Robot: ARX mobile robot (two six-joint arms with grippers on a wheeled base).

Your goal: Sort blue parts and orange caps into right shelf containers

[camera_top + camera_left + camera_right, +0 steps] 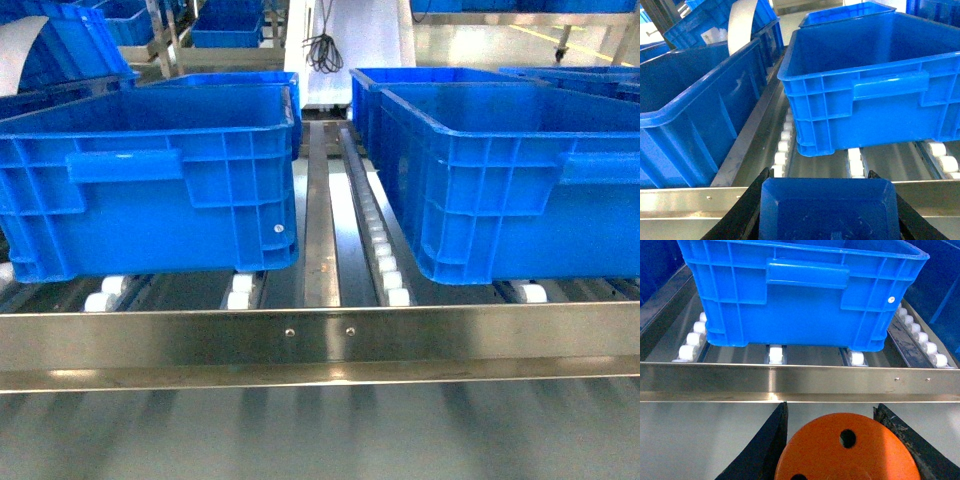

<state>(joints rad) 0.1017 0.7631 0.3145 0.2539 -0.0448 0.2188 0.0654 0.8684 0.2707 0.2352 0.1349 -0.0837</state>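
Observation:
In the left wrist view my left gripper (818, 175) is shut on a blue part (829, 210), a solid blue block filling the space between the black fingers. It hangs just short of the right shelf's steel front rail (685, 197), facing a big blue container (875, 95). In the right wrist view my right gripper (831, 407) is shut on an orange cap (865, 460), with the holed flat end towards the camera. It is short of the rail (800, 382), in front of a container (800, 290). Neither gripper shows in the head view.
Two containers (150, 180) (510, 190) stand side by side on white rollers (385, 265) behind the riveted rail (320, 335), with a steel divider strip (320, 200) between them. More blue bins (225, 30) stand farther back. Another bin (690, 115) sits left in the left wrist view.

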